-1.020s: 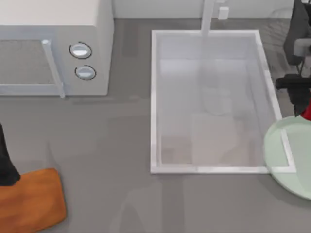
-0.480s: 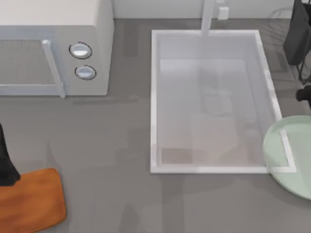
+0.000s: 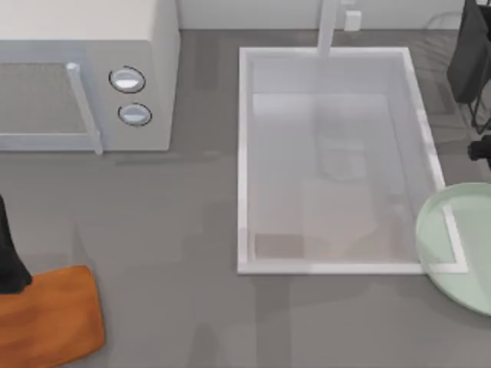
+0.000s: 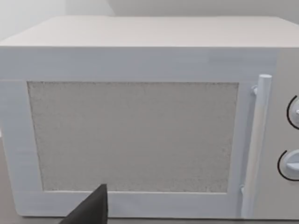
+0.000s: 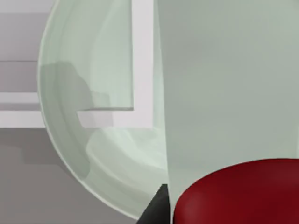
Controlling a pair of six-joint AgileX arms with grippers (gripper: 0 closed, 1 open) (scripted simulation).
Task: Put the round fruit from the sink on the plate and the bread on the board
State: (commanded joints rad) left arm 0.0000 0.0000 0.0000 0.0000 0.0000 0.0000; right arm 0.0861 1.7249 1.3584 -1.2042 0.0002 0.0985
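Observation:
The round fruit (image 5: 243,189), glossy dark red, fills the near corner of the right wrist view, just above the pale mint plate (image 5: 219,84). My right gripper (image 5: 233,210) is shut on it, and one dark finger (image 5: 156,207) shows beside it. In the top view the right arm (image 3: 479,149) sits at the right edge, above the plate (image 3: 453,253). The plate overlaps the white sink's (image 3: 244,153) front right corner. The orange-brown board (image 3: 50,318) lies at the front left, with my left arm (image 3: 9,264) at its far edge. The bread is out of view.
A white microwave (image 3: 84,77) with two round knobs stands at the back left, and the left wrist view looks at its door (image 4: 135,135). A white faucet (image 3: 328,27) rises at the sink's back rim. Grey counter (image 3: 169,230) lies between the board and the sink.
My right arm moved right with the red fruit, which left the top view past its right edge. It has held still for the last half second. The left arm has not moved.

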